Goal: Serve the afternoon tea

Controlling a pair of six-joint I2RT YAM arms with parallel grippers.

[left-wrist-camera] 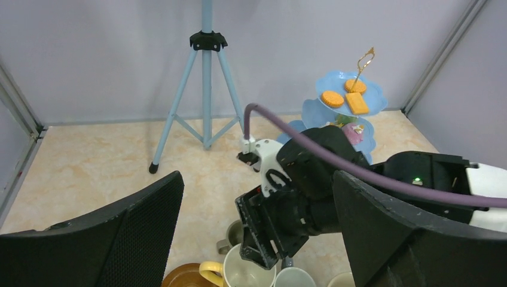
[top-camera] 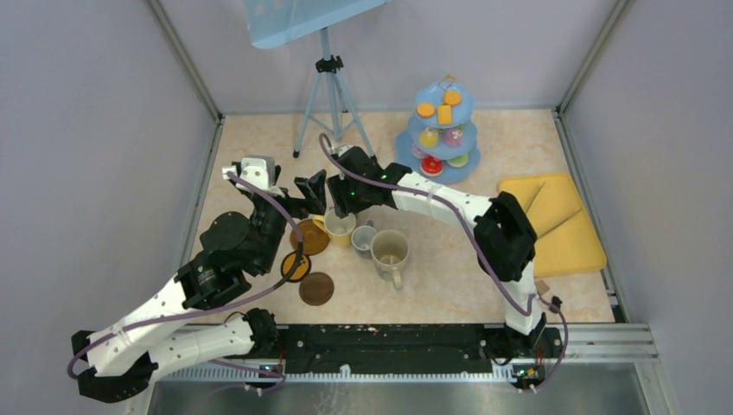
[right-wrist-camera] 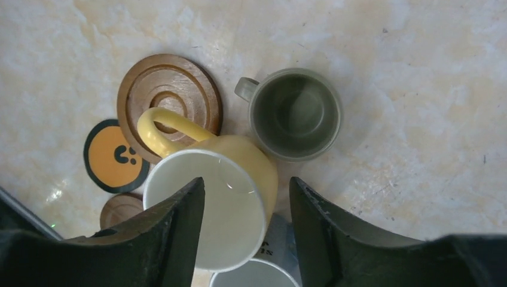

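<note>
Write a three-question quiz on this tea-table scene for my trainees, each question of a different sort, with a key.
1. Multiple choice: the mug between the fingers of the right gripper is: A cream; B yellow; C grey.
2. True or false: the jaws of the left gripper are shut.
3. Fill in: the cake stand has ___ tiers.

Key: 1 B; 2 false, they stand wide apart with nothing between them; 3 three.
</note>
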